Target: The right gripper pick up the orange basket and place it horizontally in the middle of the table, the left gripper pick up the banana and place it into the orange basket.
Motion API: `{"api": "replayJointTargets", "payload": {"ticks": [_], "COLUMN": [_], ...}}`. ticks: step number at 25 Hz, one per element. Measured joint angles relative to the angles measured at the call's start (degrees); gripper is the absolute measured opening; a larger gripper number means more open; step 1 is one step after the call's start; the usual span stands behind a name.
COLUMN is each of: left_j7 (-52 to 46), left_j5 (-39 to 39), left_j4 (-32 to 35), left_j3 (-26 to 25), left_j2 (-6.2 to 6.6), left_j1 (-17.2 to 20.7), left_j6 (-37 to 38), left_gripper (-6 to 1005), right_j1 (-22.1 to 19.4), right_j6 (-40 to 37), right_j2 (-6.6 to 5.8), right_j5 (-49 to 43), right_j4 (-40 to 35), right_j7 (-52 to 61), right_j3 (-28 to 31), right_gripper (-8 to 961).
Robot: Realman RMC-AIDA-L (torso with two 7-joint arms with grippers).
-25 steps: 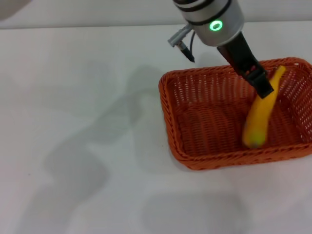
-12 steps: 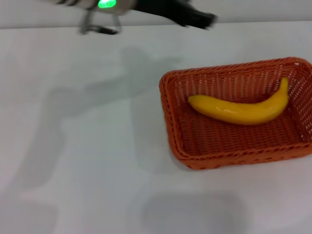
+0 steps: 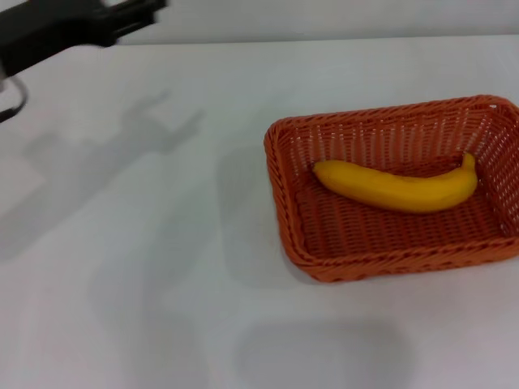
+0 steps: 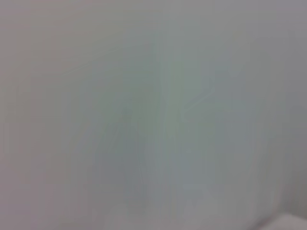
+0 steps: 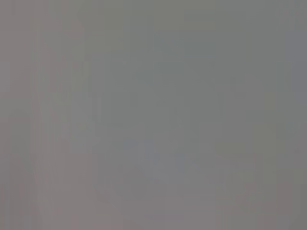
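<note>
Not much extra going on here. A plain grey wall (image 3: 324, 20) is running as a strip along the far edge of the table (image 3: 203, 97). A few soft grey shadows (image 3: 89, 186) are lying across the left side, and one blocky shadow (image 3: 324, 352) is sitting near the front edge. Both wrist views are showing nothing but a flat grey surface, with a paler patch (image 4: 293, 223) peeking into one corner of the left one.

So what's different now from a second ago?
The left claw let go of the banana and pulled away to the table's far left corner. The banana tipped from standing up to lying flat in the orange basket. The basket stayed put.
</note>
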Motion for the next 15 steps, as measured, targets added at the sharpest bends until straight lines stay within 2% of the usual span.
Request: {"api": "replayJointTargets", "payload": {"ticks": [3, 5, 7, 11, 15], "left_j7": [8.67, 13.83, 19.32, 32.40, 44.59], "left_j5": [-8.43, -12.73, -16.68, -26.51, -36.76], "left_j4": [3.46, 6.01, 9.17, 18.44, 28.13], "left_j3": [-1.99, -3.00, -3.62, -5.25, -7.25], "left_j2": [0.05, 0.01, -0.03, -0.16, 0.15], "left_j1": [3.82, 5.62, 7.06, 7.93, 7.33], "left_j6": [-0.52, -0.61, -0.54, -1.26, -6.79], "left_gripper": [773, 777, 780, 787, 794], "right_j1": [-0.53, -0.79, -1.17, -1.29, -0.72], "right_j6": [1.50, 1.82, 2.09, 1.73, 1.59], "right_j2": [-0.92, -1.05, -0.69, 1.04, 2.26], "right_j5": [2.27, 2.45, 2.45, 2.90, 3.04], "right_j4": [4.69, 6.28, 7.34, 10.73, 13.87], "right_j7": [-3.22, -5.20, -8.61, -14.74, -18.30], "right_j3": [0.00, -0.01, 0.00, 2.28, 5.76], "right_gripper": [833, 833, 833, 834, 834]}}
